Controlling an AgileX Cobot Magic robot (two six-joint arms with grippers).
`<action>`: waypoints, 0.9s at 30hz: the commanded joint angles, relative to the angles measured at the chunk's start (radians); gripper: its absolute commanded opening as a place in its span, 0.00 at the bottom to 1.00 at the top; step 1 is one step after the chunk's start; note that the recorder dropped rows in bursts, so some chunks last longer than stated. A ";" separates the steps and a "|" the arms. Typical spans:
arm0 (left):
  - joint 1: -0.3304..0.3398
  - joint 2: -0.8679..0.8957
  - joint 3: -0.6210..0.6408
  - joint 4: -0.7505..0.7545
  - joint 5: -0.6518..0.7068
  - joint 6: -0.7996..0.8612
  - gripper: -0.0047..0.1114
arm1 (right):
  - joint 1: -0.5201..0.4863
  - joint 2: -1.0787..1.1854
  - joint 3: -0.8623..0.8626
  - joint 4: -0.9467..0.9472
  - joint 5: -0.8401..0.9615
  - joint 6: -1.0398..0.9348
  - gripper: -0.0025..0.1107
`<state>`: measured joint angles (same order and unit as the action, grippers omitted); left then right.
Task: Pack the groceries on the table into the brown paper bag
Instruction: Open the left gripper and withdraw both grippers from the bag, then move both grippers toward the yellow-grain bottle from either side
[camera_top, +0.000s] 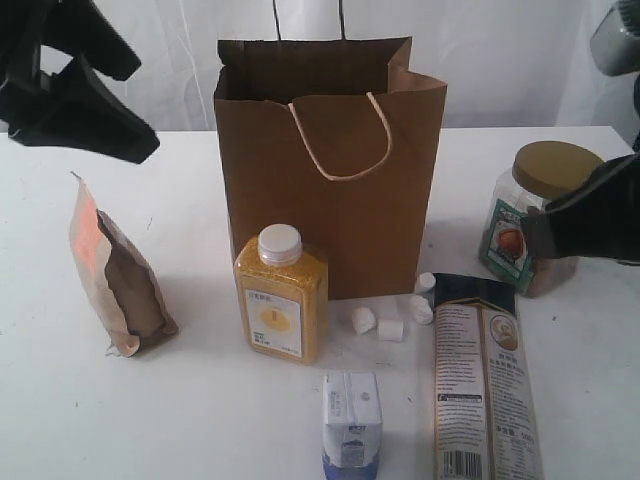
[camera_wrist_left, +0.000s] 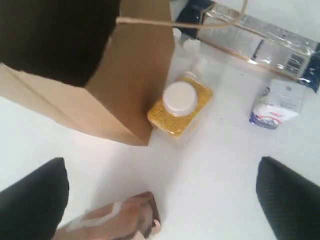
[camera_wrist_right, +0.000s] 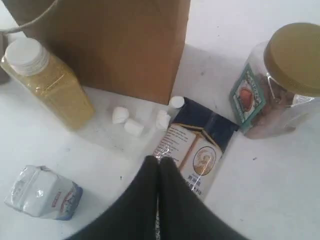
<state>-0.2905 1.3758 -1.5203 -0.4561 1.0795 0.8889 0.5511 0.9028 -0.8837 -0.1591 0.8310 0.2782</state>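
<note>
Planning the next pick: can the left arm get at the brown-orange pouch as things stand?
Probably yes. The left gripper hangs open above the pouch, nothing lies between them, and the yellow bottle stands apart.

White table (camera_top: 180, 420) observed. Brown paper bag (camera_top: 330, 190) is stood upright at far centre, with yellow white-capped bottle (camera_top: 282, 300) set upright just in front. Brown-orange pouch (camera_top: 115, 275) is stood at left, well apart. Small white marshmallows (camera_top: 390, 328) are scattered near the bag's near right corner. Long dark-topped packet (camera_top: 485, 385) is laid flat at near right, clear gold-lidded jar (camera_top: 535, 215) stood at right, small white-blue carton (camera_top: 351, 418) placed near centre.
</note>
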 joint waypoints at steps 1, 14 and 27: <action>0.000 -0.021 -0.005 0.016 0.142 -0.064 0.94 | -0.050 0.055 0.000 -0.069 0.067 -0.013 0.02; 0.000 -0.025 0.198 0.015 0.142 -0.165 0.94 | -0.339 0.226 0.000 0.082 -0.070 -0.240 0.02; 0.000 -0.025 0.501 -0.022 0.039 -0.086 0.94 | -0.353 0.422 0.000 0.981 -0.031 -1.207 0.02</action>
<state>-0.2905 1.3594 -1.0919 -0.4496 1.1260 0.7476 0.2034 1.2670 -0.8837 0.7052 0.8798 -0.8025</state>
